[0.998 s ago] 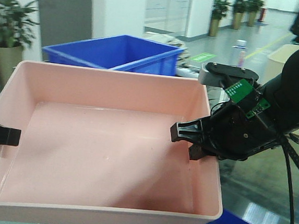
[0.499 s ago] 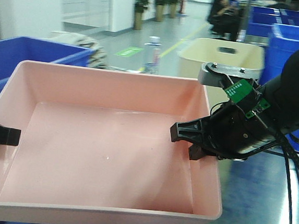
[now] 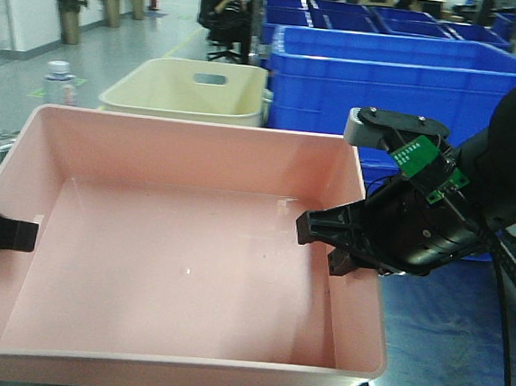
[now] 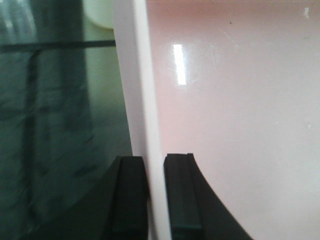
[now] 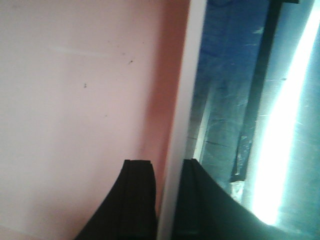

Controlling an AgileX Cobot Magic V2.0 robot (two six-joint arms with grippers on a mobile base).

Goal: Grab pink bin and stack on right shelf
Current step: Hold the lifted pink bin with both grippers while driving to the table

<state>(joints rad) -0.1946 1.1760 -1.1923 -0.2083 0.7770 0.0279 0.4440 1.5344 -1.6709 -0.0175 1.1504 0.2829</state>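
Note:
The pink bin (image 3: 178,276) hangs level between my two arms and fills the front view. My left gripper (image 3: 6,234) is shut on its left wall; the left wrist view shows one finger on each side of the rim (image 4: 145,100), gripper (image 4: 154,162). Over on the opposite wall my right gripper (image 3: 326,240) is shut the same way, straddling the rim (image 5: 182,100), gripper (image 5: 167,165). The bin holds nothing. A dark, glossy, scuffed surface, the right shelf (image 3: 452,354), lies below the bin's right side, and its seam strip (image 5: 202,130) shows in the right wrist view.
A cream bin with a handle slot (image 3: 190,92) stands just behind the pink bin. Large blue crates (image 3: 386,78) are stacked behind and to the right. A bottle (image 3: 60,76) stands at far left, and a seated person (image 3: 224,9) is in the background.
The background has swept leftward: the door and single blue crate gave way to the cream bin and stacked blue crates. Both grippers keep the same hold on the bin.

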